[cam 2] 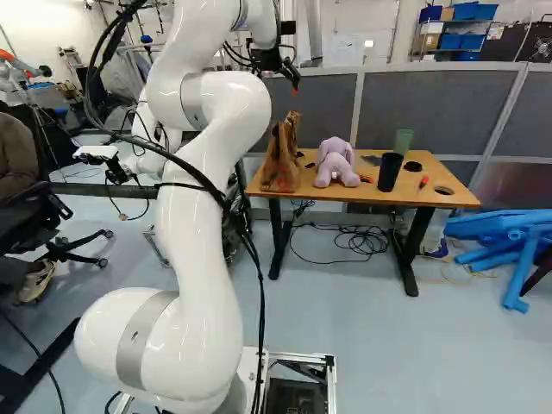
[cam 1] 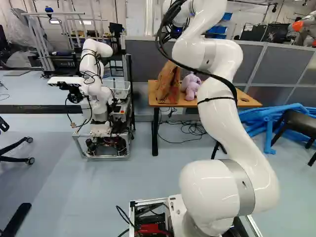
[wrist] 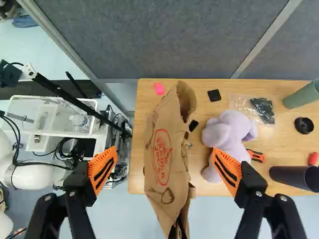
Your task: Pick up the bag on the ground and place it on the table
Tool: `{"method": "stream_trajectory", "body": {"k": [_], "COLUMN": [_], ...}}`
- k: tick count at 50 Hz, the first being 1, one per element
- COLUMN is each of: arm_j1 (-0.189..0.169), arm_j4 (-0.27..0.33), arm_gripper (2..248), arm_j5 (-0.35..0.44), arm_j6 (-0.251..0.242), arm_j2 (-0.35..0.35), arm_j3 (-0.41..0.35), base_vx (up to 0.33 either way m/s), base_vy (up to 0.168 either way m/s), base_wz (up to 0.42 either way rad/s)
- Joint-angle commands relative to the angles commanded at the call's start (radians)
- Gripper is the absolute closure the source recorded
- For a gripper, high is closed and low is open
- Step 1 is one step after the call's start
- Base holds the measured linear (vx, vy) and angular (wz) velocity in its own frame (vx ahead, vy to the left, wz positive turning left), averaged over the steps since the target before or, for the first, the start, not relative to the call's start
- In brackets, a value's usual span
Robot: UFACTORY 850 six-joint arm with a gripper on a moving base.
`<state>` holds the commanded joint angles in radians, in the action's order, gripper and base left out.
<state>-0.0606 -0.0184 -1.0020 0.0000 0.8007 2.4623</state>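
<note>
We read the gripper [wrist: 164, 167] as wide open, holding nothing. At the right base view's upper centre, we locate the brown paper bag [cam 2: 280, 162] upright on the wooden table [cam 2: 362, 197]. We judge placement complete; only withdrawal remains.

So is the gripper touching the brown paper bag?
Apart: the wrist view shows tabletop between the brown paper bag and each finger of the open gripper.

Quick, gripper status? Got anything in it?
Gripper: open, fingers wide apart, holding nothing; the paper bag stands on the table, ungripped.
</note>
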Motion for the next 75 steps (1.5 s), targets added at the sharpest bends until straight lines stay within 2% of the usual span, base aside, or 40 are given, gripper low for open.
{"method": "stream_trajectory", "body": {"k": [47, 75], "arm_j1": [-0.006, -0.011], "arm_j4": [0.0, 0.0], "arm_gripper": [3, 3], "arm_j5": [0.0, 0.0], "arm_j6": [0.0, 0.0], "arm_j2": [-0.234, -0.353], "arm_j3": [-0.314, -0.471], "base_vx": [0.0, 0.0], "base_vy": [0.0, 0.0], "base_wz": [0.0, 0.0]}}
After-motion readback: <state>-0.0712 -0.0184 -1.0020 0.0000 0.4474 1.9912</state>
